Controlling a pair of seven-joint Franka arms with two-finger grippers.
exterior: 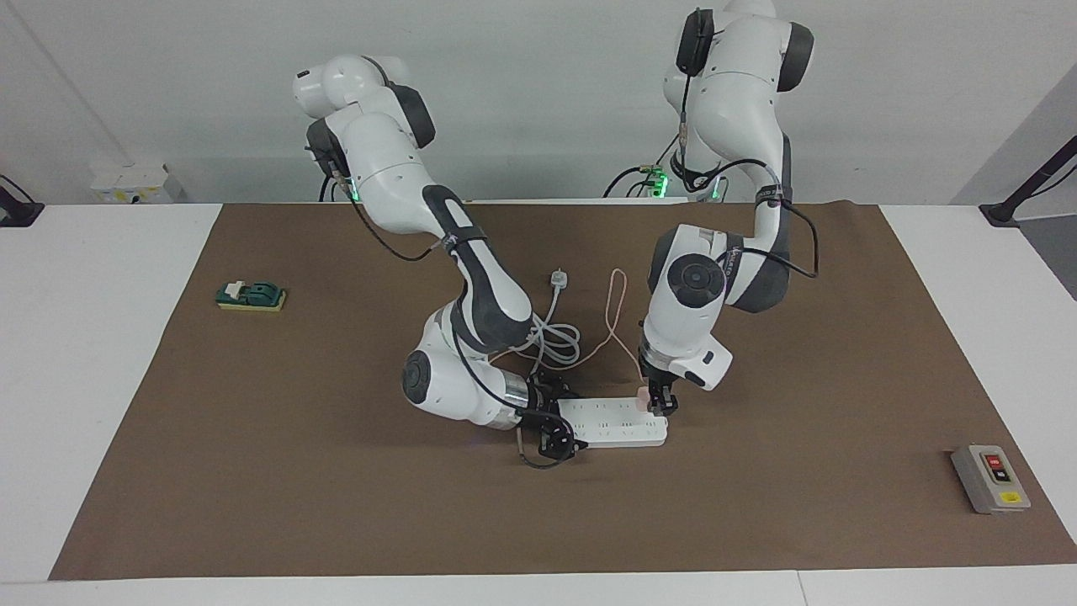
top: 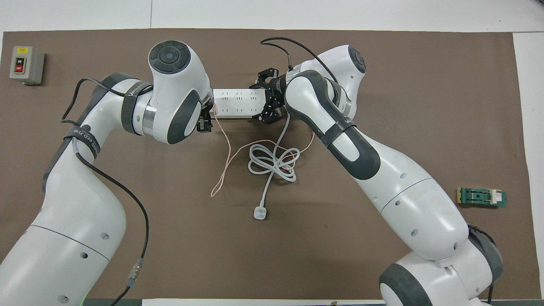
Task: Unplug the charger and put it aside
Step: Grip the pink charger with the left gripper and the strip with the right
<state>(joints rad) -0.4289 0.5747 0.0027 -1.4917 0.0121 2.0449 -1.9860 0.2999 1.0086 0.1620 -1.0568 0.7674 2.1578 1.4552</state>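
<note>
A long white power strip (exterior: pixel 614 422) lies flat on the brown mat (exterior: pixel 252 471), near the middle of the table. The charger (exterior: pixel 643 396), a small pink cube, sits plugged into the top of the strip, at the end toward the left arm. Its thin pink cable (top: pixel 225 159) runs away from the strip toward the robots and bends into a loop on the mat.

The left gripper (exterior: pixel 660 404) points down at the charger. Its dark fingers (exterior: pixel 667 402) sit right at the pink cube, one on each side as far as one can see. It is not clear if they press on it or only stand close.

The right gripper (exterior: pixel 551 421) lies low at the strip's other end. Its fingers reach around that end of the strip, one on each long side, and hold it.

A white plug with a thick coiled cord (top: pixel 272 163) lies on the mat, nearer to the robots than the strip. A grey switch box (exterior: pixel 989 478) rests near the left arm's end of the table. A small green block (exterior: pixel 251 295) rests near the right arm's end.
</note>
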